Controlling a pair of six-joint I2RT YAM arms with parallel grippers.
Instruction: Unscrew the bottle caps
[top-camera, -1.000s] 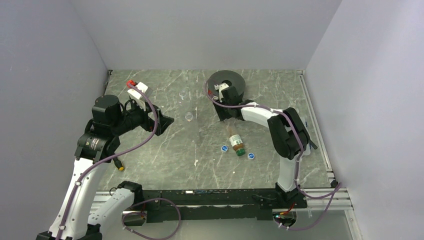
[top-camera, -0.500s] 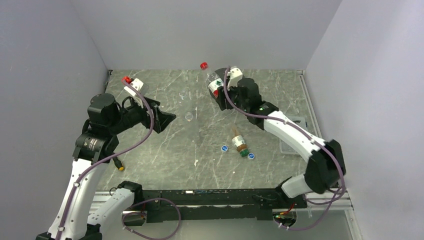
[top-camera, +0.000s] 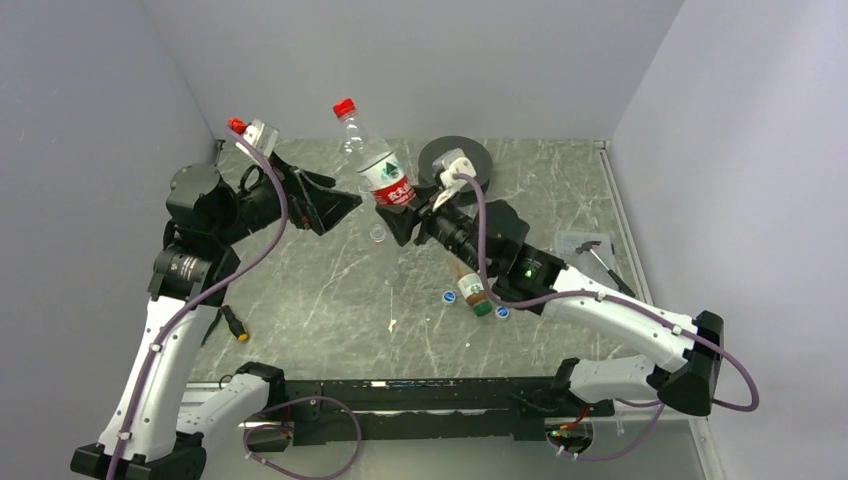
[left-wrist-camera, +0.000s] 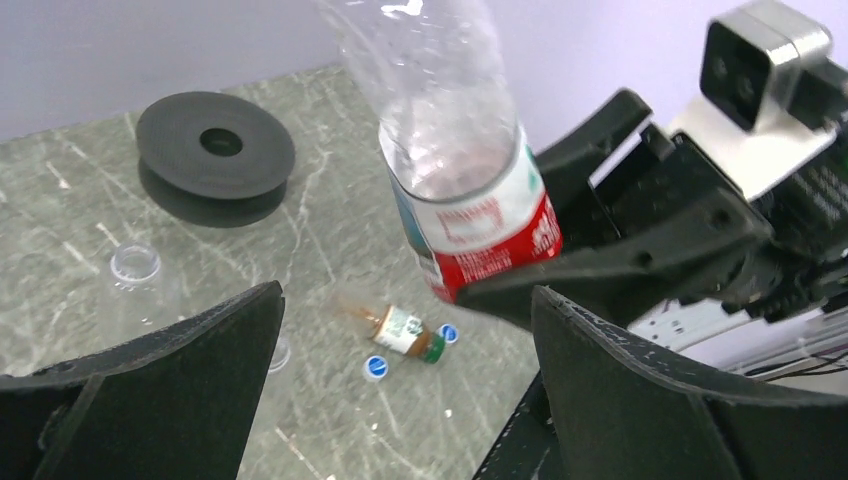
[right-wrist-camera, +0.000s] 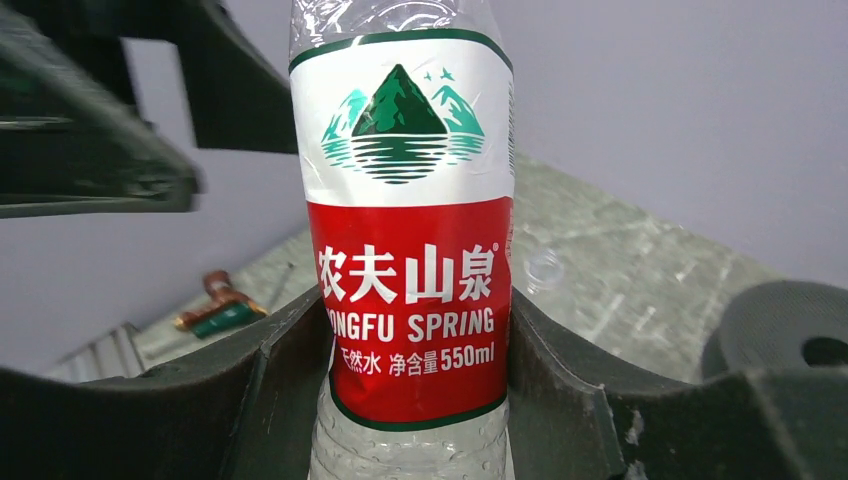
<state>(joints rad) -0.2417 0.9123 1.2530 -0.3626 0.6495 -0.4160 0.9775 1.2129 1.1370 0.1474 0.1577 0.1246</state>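
Red-label bottle (top-camera: 374, 163) lifted, right tool (top-camera: 402, 212) | amber bottle (top-camera: 471, 288) 1 | blue caps (top-camera: 449, 296) 2

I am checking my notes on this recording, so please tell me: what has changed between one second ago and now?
The right gripper, shut on the red-label bottle, has carried it from beside the black disc up and toward the left arm. The left gripper has risen to meet it, jaws open, holding nothing. The amber bottle and two blue caps lie as before.
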